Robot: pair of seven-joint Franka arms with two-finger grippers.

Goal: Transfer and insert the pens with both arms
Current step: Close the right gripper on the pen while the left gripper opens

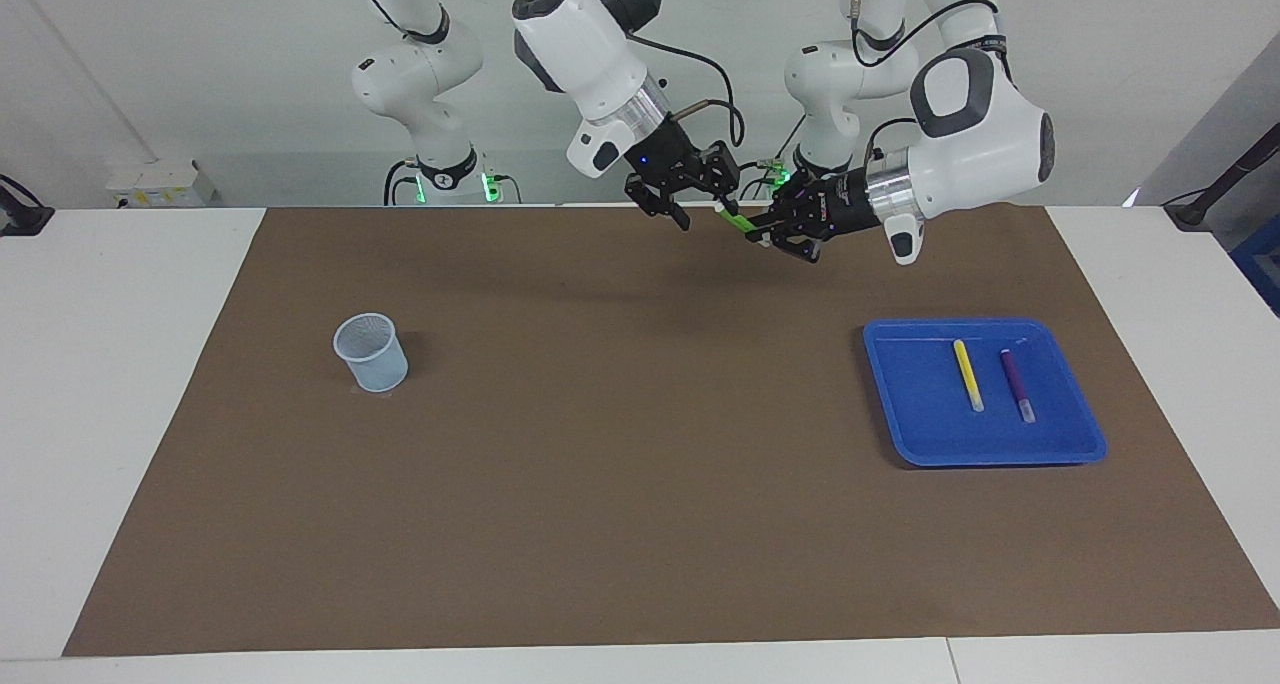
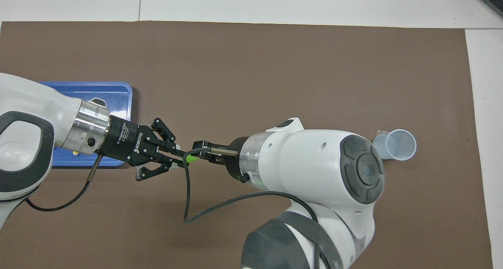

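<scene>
My left gripper (image 1: 765, 232) is shut on the green pen (image 1: 738, 221), held in the air over the mat. The pen's green end points at my right gripper (image 1: 705, 202). That gripper is open, with its fingers to either side of the green end. In the overhead view the green pen (image 2: 191, 158) shows between the left gripper (image 2: 178, 159) and the right wrist. The yellow pen (image 1: 967, 374) and the purple pen (image 1: 1017, 384) lie side by side in the blue tray (image 1: 920, 404).
A pale mesh cup (image 1: 371, 352) stands upright on the brown mat toward the right arm's end of the table. The blue tray (image 2: 106, 90) sits toward the left arm's end, partly under the left arm. A black cable loops below the right wrist.
</scene>
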